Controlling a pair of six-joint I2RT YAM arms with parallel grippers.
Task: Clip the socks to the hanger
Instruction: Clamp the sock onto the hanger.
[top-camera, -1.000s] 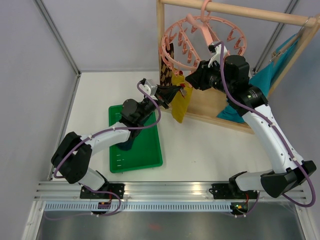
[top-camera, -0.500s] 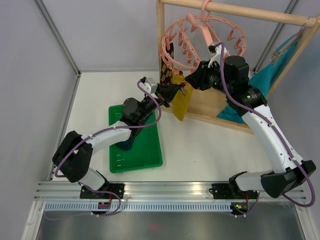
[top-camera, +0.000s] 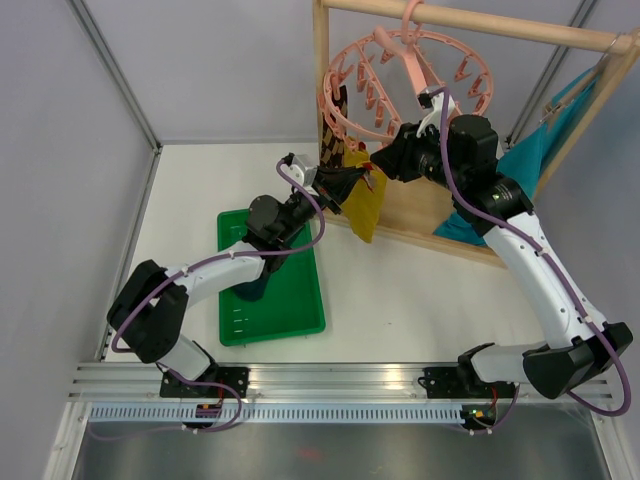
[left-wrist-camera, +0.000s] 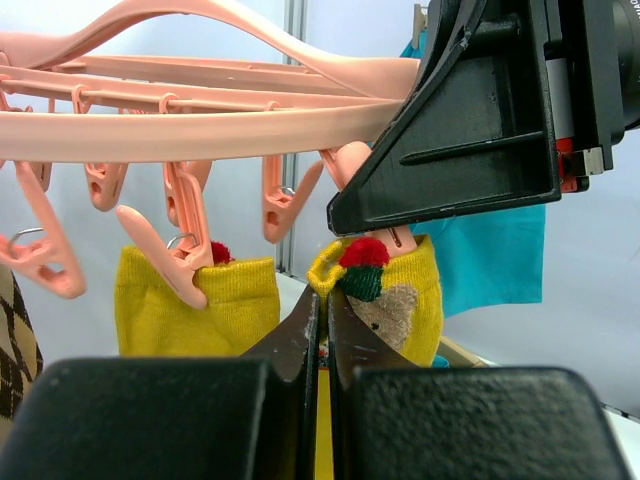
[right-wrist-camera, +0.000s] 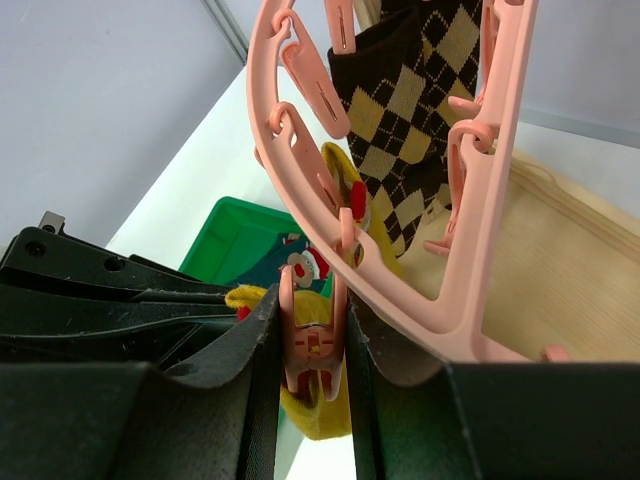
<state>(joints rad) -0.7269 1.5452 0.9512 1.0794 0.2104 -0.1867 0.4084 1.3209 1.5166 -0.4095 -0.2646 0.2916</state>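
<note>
While the hanger (left-wrist-camera: 200, 135) is hanging from the wooden rack (top-camera: 500, 24) over the grey-walled white table (top-camera: 420, 290), the left gripper (left-wrist-camera: 322, 300) is pinching a mustard sock (top-camera: 365, 212) beneath it, jaws tight, and the right gripper (right-wrist-camera: 312, 300) is squeezing a pink clip (right-wrist-camera: 312, 345) on its rim.

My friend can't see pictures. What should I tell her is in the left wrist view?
The left gripper, shut, holds a mustard-yellow sock with a red pompom up under a pink clip that the right gripper is pinching. Above runs the round pink hanger, with another yellow sock already clipped on at the left.
</note>
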